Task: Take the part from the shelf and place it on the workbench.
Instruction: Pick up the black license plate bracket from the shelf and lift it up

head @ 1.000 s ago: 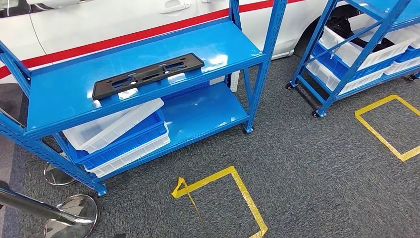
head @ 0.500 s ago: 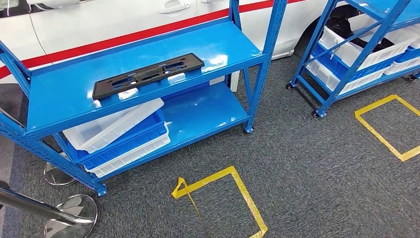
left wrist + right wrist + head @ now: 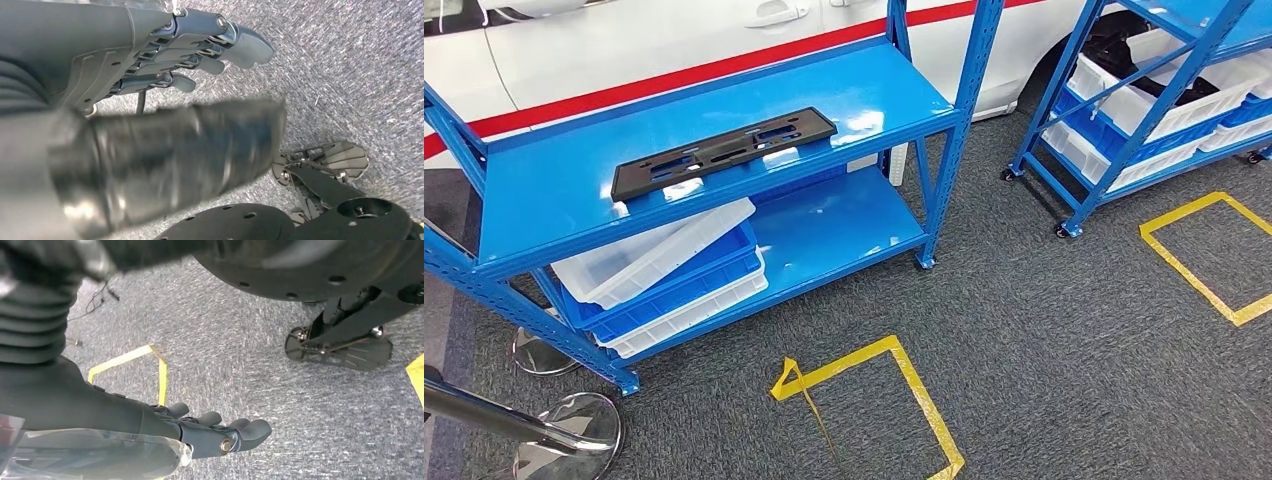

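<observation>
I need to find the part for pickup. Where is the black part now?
In the head view, the black part lies flat on the blue shelf's upper level, left of centre, above the stacked trays.

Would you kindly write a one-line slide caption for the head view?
Black part lying flat on the blue shelf, stacked trays below, white car behind.

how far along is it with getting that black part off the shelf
Nothing looks done. The black part lies untouched on the blue shelf. The left hand and the right hand hang over carpet, holding nothing. Reaching, grasping, carrying and placing on the workbench are all left.
</observation>
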Tool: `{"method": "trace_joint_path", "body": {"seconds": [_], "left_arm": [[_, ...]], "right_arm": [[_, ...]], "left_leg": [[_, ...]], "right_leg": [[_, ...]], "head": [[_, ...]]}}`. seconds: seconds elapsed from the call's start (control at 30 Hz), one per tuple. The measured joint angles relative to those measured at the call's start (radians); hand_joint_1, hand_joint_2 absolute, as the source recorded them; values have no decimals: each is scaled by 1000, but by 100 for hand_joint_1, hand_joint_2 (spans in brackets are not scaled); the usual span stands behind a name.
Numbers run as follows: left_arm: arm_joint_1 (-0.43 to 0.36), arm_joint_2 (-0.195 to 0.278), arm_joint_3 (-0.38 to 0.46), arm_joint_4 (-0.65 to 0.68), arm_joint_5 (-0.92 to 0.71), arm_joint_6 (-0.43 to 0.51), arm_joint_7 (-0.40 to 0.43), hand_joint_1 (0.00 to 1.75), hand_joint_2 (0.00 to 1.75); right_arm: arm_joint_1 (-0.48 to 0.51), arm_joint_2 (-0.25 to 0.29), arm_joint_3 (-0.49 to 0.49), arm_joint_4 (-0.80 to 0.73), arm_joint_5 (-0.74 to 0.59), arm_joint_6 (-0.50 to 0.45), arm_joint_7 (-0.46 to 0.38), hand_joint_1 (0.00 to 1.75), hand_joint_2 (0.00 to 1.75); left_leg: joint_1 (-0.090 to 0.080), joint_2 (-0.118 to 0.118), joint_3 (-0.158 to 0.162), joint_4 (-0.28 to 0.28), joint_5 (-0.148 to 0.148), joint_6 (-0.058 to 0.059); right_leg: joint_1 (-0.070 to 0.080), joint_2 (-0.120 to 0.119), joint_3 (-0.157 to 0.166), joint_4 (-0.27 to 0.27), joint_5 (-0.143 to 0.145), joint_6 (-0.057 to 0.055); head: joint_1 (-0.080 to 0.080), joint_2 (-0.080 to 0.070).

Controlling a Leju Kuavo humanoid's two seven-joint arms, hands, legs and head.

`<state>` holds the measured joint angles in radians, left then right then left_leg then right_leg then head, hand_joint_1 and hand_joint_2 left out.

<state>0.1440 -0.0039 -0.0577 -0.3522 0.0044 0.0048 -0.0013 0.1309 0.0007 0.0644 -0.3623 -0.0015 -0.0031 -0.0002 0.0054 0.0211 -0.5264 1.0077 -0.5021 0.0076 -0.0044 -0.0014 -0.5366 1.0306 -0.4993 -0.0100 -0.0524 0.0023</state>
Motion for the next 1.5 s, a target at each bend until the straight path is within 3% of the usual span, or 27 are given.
{"method": "trace_joint_path", "body": {"seconds": [0.4, 0.77, 1.13, 1.17, 1.2, 1.27, 1.3, 1.33, 1.5], "left_arm": [[-54, -9, -33, -1, 213, 122, -18, 0, 175], [-121, -33, -144, 25, 447, 251, -40, 0, 175], [-185, -53, -283, 66, 663, 381, -73, 0, 175], [-189, -55, -295, 69, 679, 390, -76, 0, 131], [-192, -56, -307, 72, 690, 398, -77, 0, 131], [-196, -57, -327, 78, 699, 407, -79, 0, 131], [-198, -58, -336, 80, 699, 409, -81, 0, 175], [-199, -59, -345, 82, 698, 409, -85, 0, 175], [-204, -61, -391, 92, 696, 410, -106, 0, 175]], "right_arm": [[-73, -18, 18, -39, -164, -38, -28, 0, 175], [-127, -17, 178, -11, -248, -100, 21, 0, 175], [-196, -17, 341, 40, -381, -216, -2, 0, 175], [-200, -17, 353, 44, -392, -224, -6, 0, 175], [-204, -18, 364, 48, -406, -230, -14, 0, 175], [-210, -18, 378, 54, -448, -232, -50, 0, 87], [-213, -18, 381, 57, -482, -225, -82, 0, 44], [-217, -19, 380, 59, -526, -214, -124, 0, 0], [-255, -34, 329, 66, -732, -158, -353, 0, 0]], "left_leg": [[0, 0, 1, 1, 0, 0], [0, 1, 0, 2, 0, 0], [0, 1, -1, 2, 0, 0], [0, 1, -1, 2, 0, 0], [0, 1, -1, 3, 0, 0], [0, 1, -1, 3, 0, 0], [0, 1, -1, 3, 0, 0], [0, 1, -1, 3, 0, 0], [0, 1, -1, 3, 0, 0]], "right_leg": [[0, 0, 0, 0, 1, 1], [0, 0, 0, 0, 1, 1], [0, 0, 0, 0, 1, 1], [0, 0, 0, 0, 1, 1], [0, 0, 0, 0, 1, 1], [0, 0, 0, 0, 1, 1], [0, 0, 0, 0, 1, 1], [0, 0, 0, 0, 1, 1], [0, 0, 0, 0, 2, 2]], "head": [[0, 0], [0, 0], [0, 0], [0, 0], [0, 0], [0, 0], [0, 0], [0, 0], [0, 0]]}}
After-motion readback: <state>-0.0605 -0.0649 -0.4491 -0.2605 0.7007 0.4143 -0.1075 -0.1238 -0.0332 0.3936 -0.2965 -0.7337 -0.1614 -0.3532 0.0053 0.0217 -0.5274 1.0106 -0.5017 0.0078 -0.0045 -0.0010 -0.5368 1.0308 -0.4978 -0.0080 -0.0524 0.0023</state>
